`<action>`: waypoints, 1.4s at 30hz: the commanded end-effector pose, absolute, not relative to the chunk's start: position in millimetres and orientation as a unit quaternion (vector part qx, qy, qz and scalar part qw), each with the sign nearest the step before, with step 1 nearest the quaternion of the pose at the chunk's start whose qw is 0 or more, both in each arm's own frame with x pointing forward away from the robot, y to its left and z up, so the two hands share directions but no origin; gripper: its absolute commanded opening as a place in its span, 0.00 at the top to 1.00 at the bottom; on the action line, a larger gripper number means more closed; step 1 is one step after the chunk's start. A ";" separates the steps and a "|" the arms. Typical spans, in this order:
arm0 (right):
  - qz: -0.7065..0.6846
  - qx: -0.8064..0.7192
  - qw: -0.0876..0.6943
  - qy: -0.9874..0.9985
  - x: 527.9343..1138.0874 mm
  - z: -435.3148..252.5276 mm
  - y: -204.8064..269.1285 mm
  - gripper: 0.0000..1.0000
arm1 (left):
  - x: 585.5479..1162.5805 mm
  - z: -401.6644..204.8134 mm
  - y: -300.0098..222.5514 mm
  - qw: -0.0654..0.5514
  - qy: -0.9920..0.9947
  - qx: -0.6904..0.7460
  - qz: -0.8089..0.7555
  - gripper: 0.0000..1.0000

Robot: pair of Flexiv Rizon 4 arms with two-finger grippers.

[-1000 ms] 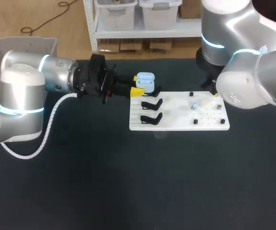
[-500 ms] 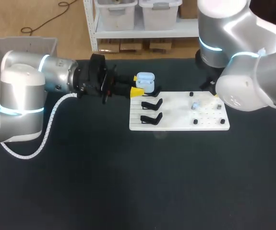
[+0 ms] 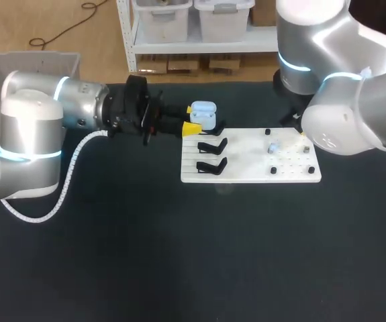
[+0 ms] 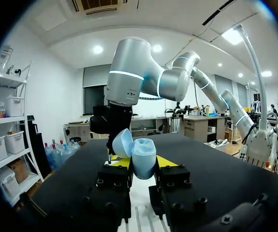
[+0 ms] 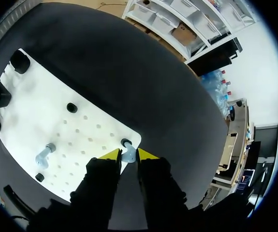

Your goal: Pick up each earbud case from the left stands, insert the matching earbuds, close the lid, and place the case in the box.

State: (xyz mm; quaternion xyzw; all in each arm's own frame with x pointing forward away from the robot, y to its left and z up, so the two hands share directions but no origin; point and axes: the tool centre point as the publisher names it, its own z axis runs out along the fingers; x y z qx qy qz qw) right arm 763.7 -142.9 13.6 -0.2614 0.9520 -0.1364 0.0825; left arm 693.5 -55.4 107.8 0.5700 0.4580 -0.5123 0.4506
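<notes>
**Case clamped, bud pinched**

The pale-blue, open-lidded earbud case (image 3: 203, 114) sat at the white pegboard's (image 3: 246, 169) far left corner, with the left gripper (image 4: 143, 164) clamped on it. At the board's right corner, the right gripper (image 5: 128, 154) pinched a pale-blue earbud (image 5: 127, 151).

My head camera looked down from behind on the board (image 3: 253, 168). My left wrist camera faced level across it, close; the right one stared down at its corner.

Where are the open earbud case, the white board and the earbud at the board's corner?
earbud case (image 4: 143, 162): left wrist view, its lower shell.
white board (image 3: 246, 157): head view, a bare patch.
earbud (image 5: 128, 154): right wrist view, its pale body.
</notes>
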 end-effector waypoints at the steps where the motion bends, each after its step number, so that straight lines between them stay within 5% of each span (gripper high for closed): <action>1: -0.143 -0.258 0.088 0.951 751.4 30.3 -141.7 1.00 | 692.9 106.9 -55.1 0.452 0.457 0.570 -0.512 1.00; 19: -0.159 -0.185 0.080 0.966 674.5 160.7 -88.5 1.00 | 692.9 106.9 -55.1 0.452 0.457 0.570 -0.512 1.00; 27: -0.138 -0.144 0.002 0.980 647.2 177.0 -54.2 1.00 | 692.9 106.9 -55.1 0.452 0.457 0.570 -0.512 1.00; 42: -0.099 -0.128 0.013 0.987 632.4 179.0 -26.1 1.00 | 692.9 106.9 -55.1 0.452 0.457 0.570 -0.512 1.00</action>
